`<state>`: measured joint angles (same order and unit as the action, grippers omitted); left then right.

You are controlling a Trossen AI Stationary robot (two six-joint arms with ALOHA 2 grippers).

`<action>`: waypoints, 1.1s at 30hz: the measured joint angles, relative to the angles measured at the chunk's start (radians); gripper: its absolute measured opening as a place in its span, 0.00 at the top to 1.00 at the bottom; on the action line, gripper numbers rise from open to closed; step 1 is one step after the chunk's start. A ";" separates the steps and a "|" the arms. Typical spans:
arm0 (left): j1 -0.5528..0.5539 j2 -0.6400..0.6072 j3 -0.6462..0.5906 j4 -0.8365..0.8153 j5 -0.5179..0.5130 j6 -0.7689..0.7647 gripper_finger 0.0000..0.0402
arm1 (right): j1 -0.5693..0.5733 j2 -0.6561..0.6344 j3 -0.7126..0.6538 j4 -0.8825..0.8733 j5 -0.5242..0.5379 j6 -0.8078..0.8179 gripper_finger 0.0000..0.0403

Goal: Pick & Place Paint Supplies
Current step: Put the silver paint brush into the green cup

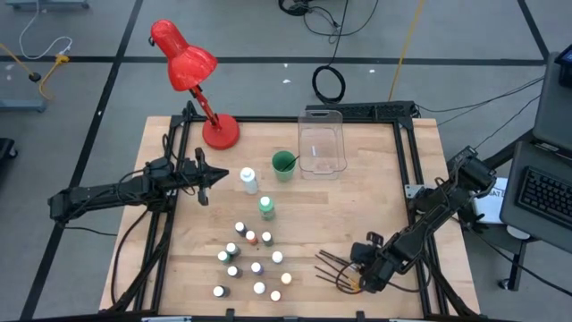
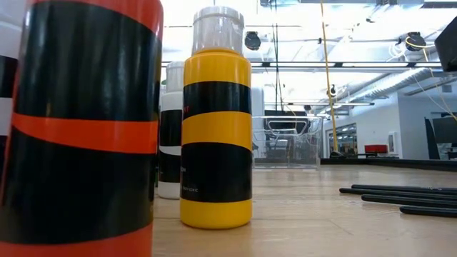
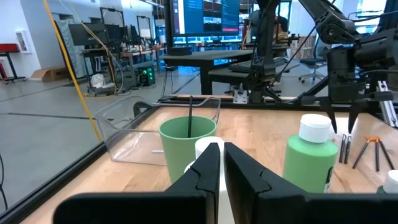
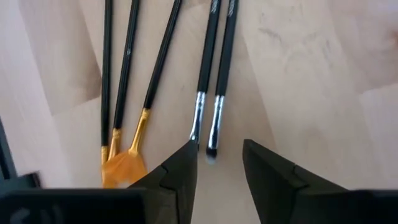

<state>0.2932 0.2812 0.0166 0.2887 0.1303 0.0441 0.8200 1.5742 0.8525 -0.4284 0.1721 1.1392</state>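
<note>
Several tiny white-capped paint bottles (image 1: 250, 261) stand on their bases in a cluster at the table's near middle. Two of them loom close in the low view, one yellow and black (image 2: 216, 121). A taller white bottle (image 1: 248, 182) and a green-banded bottle (image 1: 266, 207) stand farther back. Several thin dark brushes (image 1: 331, 266) lie flat at the near right. My right gripper (image 4: 217, 145) hovers open over them, pointing down, its fingertips on either side of the bristle ends of two silver-ferruled brushes (image 4: 214, 118). My left gripper (image 1: 222, 175) waits shut, level, just left of the white bottle.
A green cup (image 1: 283, 165) with a dark stick in it and a clear plastic bin (image 1: 322, 143) stand at the far middle. A red desk lamp (image 1: 219, 131) stands at the far left. Bare wood lies between the bottles and the bin.
</note>
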 joint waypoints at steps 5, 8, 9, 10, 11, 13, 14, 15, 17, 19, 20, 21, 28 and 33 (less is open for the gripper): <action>0.000 0.000 0.000 0.000 0.000 0.000 0.94 | 0.000 0.046 0.002 0.003 0.010 0.015 0.70; 0.000 0.000 0.000 0.000 0.000 0.000 0.94 | 0.000 0.070 0.005 -0.003 0.006 0.024 0.70; 0.000 0.000 0.000 0.000 0.000 0.000 0.94 | 0.000 0.074 0.005 -0.004 0.006 0.024 0.70; 0.000 0.000 0.000 0.000 0.000 0.001 0.94 | 0.000 0.076 0.005 -0.007 0.008 0.024 0.70; 0.000 0.000 0.000 0.000 0.000 0.003 0.94 | 0.000 0.076 0.005 -0.008 0.012 0.025 0.70; 0.000 0.000 0.000 0.000 0.000 0.003 0.94 | 0.000 0.077 0.004 -0.009 0.023 0.026 0.71; 0.000 0.000 0.000 0.000 0.000 0.002 0.94 | 0.000 0.077 0.004 -0.010 0.032 0.025 0.72; 0.000 0.000 0.000 0.000 0.000 0.002 0.94 | 0.000 0.078 0.004 -0.012 0.034 0.024 0.74; 0.000 0.000 0.000 0.000 0.000 0.002 0.94 | 0.000 0.078 0.003 -0.018 0.035 0.025 0.78; 0.000 0.000 0.000 0.000 0.000 0.003 0.94 | 0.000 0.078 0.003 -0.025 0.040 0.024 0.84; 0.000 0.000 0.000 0.000 0.000 0.003 0.94 | 0.000 0.079 0.003 -0.028 0.041 0.024 0.86; 0.000 0.000 0.000 0.000 0.000 0.003 0.94 | 0.000 0.079 0.003 -0.032 0.040 0.024 0.89; 0.000 0.000 0.000 0.000 0.000 0.003 0.94 | 0.000 0.080 0.002 -0.056 0.052 0.005 0.98; 0.000 0.000 0.000 0.000 0.000 0.003 0.94 | 0.001 0.079 0.000 -0.076 0.150 0.006 0.99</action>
<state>0.2932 0.2810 0.0166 0.2886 0.1299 0.0471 0.8210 1.6534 0.8528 -0.5045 0.3225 1.1449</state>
